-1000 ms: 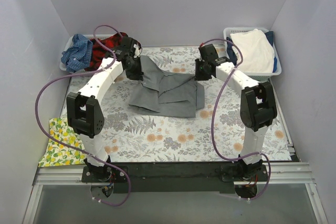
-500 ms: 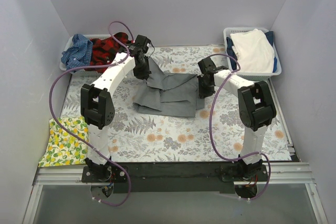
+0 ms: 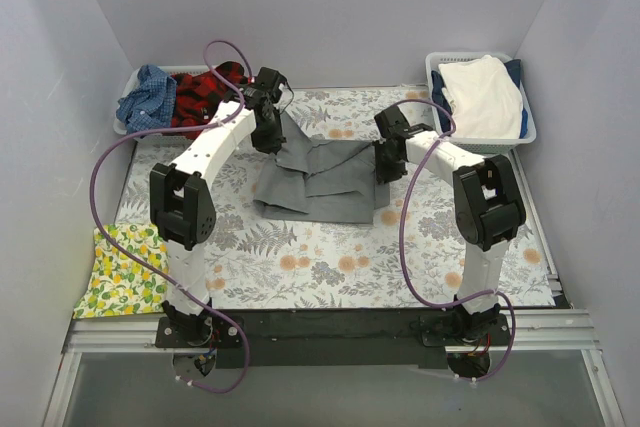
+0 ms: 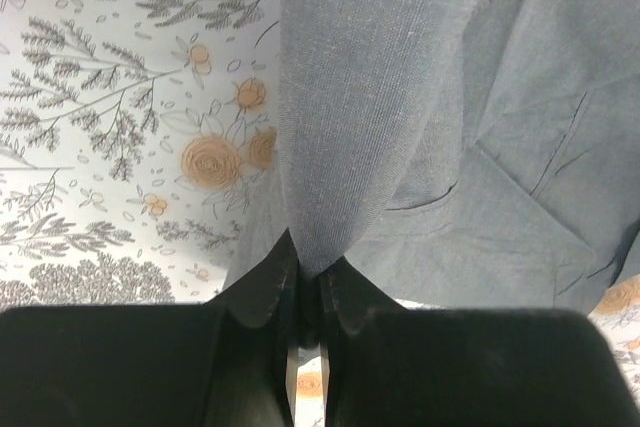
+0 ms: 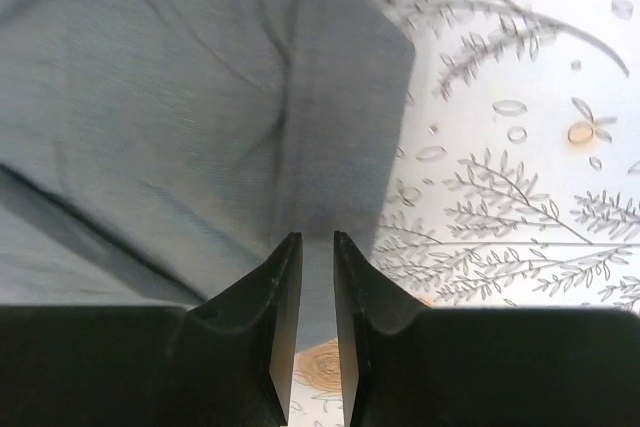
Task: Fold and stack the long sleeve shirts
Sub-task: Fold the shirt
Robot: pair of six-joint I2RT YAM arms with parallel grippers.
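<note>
Grey shirt (image 3: 320,182) spread mid-tabletop (image 3: 300,277), an arm at each side.
At ten o'clock I see the blue checked shirt (image 3: 145,99) and the plaid shirt (image 3: 200,90) heaped, covering most of their basket. My left arm reaches forward, and the left fingers (image 3: 270,137) are clamped on a raised fold, their tips buried in cloth. At the shirt's three o'clock edge the right fingers (image 3: 385,162) stand barely apart. I cannot tell whether they grip.

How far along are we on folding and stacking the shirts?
Folded white cloth over dark blue cloth in the right basket may be finished work. In hand: the grey shirt, partly folded, left gripper shut on its far-left edge, right gripper at its right edge, grip unclear. Left: the red plaid shirt and blue checked shirt, bunched in the left basket.
</note>
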